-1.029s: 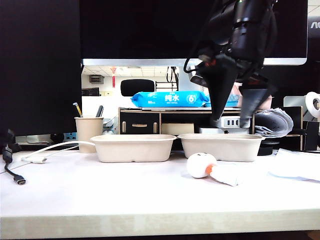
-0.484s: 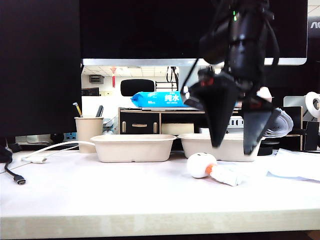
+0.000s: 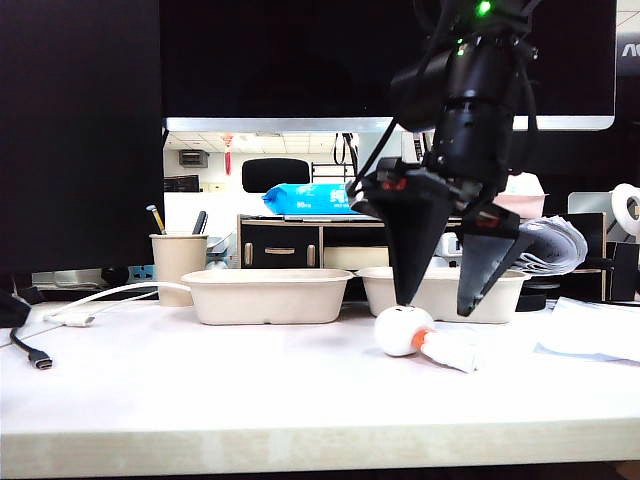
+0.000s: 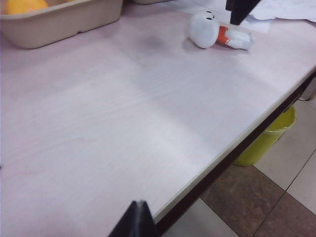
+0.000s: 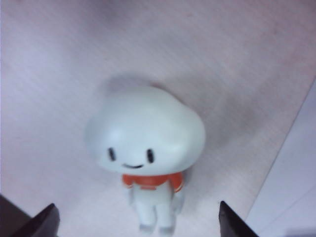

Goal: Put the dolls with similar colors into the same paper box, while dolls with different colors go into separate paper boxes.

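Observation:
A white doll (image 3: pixel 403 330) with a round head and an orange collar lies on the table in front of the right paper box (image 3: pixel 440 294). My right gripper (image 3: pixel 437 306) hangs open just above it, one finger on each side, touching nothing. The right wrist view shows the doll (image 5: pixel 145 133) face up between the open fingertips (image 5: pixel 224 212) of that gripper (image 5: pixel 136 213). The left paper box (image 3: pixel 265 295) holds a yellow doll (image 4: pixel 22 5). My left gripper (image 4: pixel 139 203) is shut and empty over the table's front edge, just showing at the left edge of the exterior view.
A beige pen cup (image 3: pixel 177 262) and cables (image 3: pixel 40 356) are at the left. White paper (image 3: pixel 600 332) lies at the right. A blue wipes pack (image 3: pixel 320 198) sits on a shelf behind. A yellow bin (image 4: pixel 269 139) stands below the table edge.
My right gripper has dropped from above the right paper box and come forward over the white doll, its jaws spreading wider. The doll has stayed where it was.

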`<action>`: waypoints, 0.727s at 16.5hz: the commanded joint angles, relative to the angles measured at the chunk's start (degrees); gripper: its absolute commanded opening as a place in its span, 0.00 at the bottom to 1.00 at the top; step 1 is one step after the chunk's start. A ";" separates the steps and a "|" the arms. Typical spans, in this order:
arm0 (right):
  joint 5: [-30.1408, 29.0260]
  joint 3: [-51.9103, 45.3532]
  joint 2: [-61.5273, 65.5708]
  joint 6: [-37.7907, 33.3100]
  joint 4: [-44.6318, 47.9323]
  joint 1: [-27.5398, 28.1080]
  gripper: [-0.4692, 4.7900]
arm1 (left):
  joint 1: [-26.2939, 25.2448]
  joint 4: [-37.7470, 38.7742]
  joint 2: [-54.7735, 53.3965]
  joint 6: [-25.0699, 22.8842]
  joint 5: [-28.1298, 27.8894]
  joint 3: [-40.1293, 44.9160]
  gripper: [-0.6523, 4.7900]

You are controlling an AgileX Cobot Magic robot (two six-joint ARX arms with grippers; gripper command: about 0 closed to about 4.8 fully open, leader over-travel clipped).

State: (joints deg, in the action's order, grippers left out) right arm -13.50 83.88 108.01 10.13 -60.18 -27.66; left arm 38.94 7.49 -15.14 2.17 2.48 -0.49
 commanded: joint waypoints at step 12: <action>5.77 -0.13 4.96 0.87 2.69 -4.28 0.66 | -0.09 -0.72 -0.09 -0.20 0.15 -0.04 0.11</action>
State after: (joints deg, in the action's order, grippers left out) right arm -8.27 83.77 112.86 10.96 -57.76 -31.86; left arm 38.94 7.51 -15.14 2.20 2.48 -0.49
